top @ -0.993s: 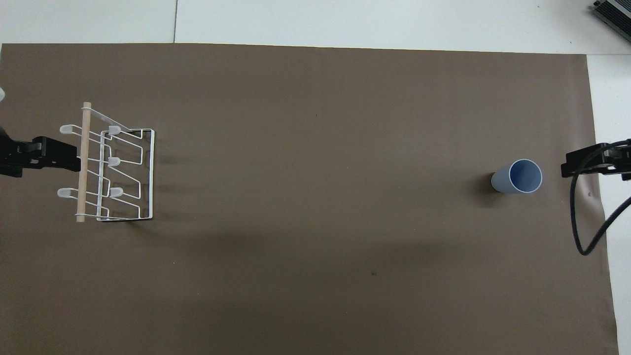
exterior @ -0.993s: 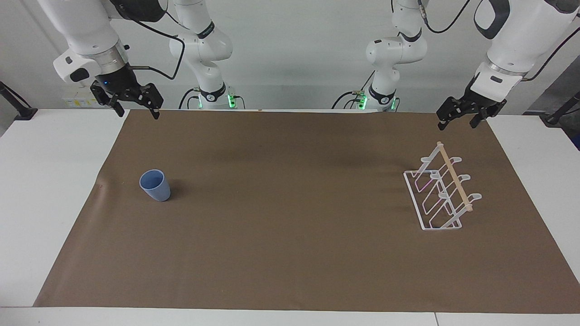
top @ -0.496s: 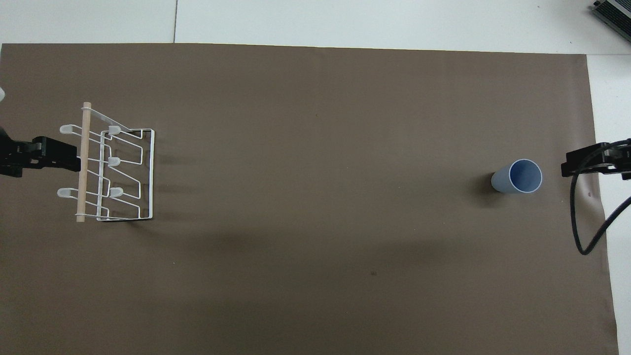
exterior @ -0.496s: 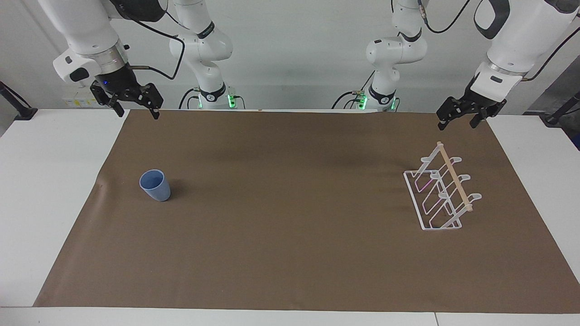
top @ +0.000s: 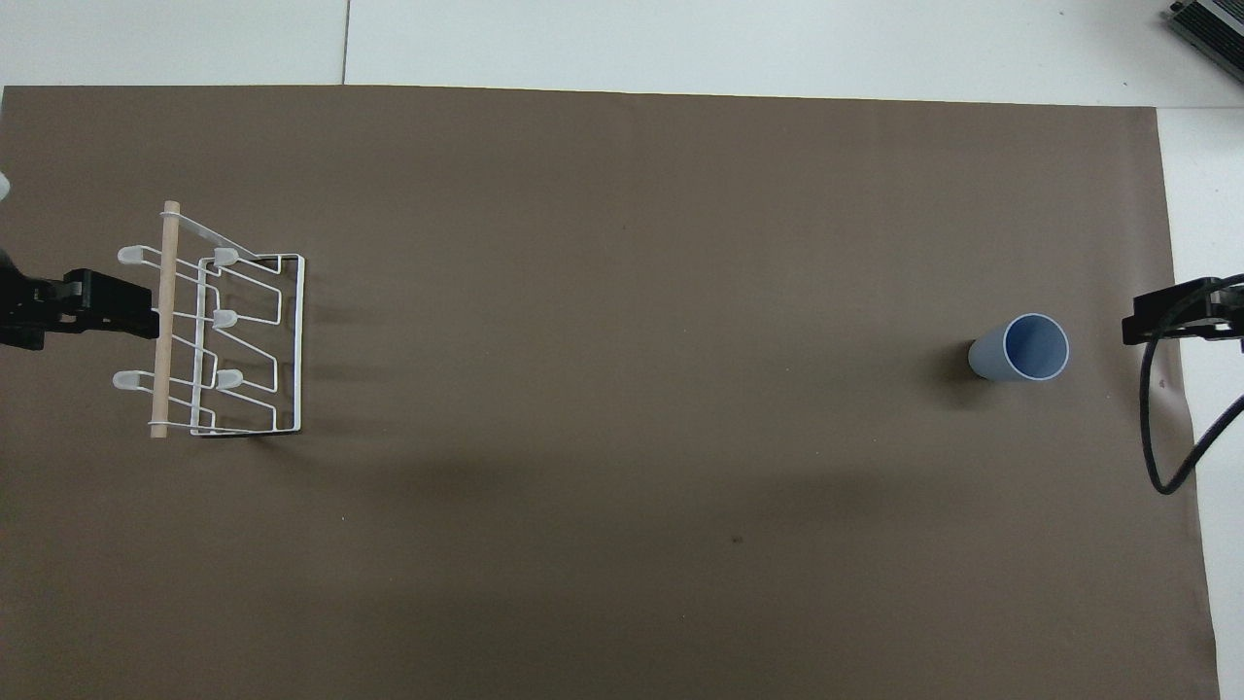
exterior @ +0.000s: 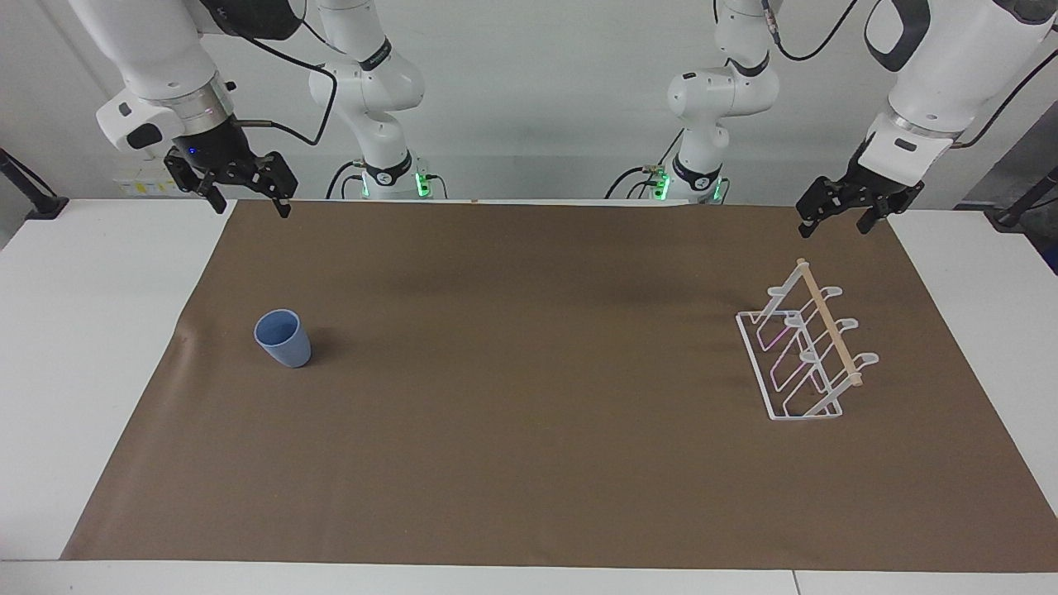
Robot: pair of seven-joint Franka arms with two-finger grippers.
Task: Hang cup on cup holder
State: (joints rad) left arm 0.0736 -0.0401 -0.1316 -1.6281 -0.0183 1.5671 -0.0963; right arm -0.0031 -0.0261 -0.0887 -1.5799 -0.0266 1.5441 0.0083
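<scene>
The light-blue cup [exterior: 283, 339] [top: 1020, 348] stands upright on the brown mat toward the right arm's end of the table. The white wire cup holder [exterior: 806, 355] [top: 233, 340], with a wooden rod on top, stands toward the left arm's end, and its prongs carry nothing. My right gripper [exterior: 252, 207] [top: 1152, 321] hangs open and empty above the mat's edge, apart from the cup. My left gripper [exterior: 833, 227] [top: 126, 313] hangs open and empty above the mat, close to the holder's rod but higher and not touching it.
The brown mat [exterior: 529, 372] covers most of the white table [exterior: 83, 330]. A black cable [top: 1161, 437] loops down from the right arm. A dark device [top: 1210, 29] sits at the table's corner farthest from the robots.
In the overhead view the right gripper and its cable have drawn slightly outward toward the table's end. The cup, the holder and the left gripper have not moved.
</scene>
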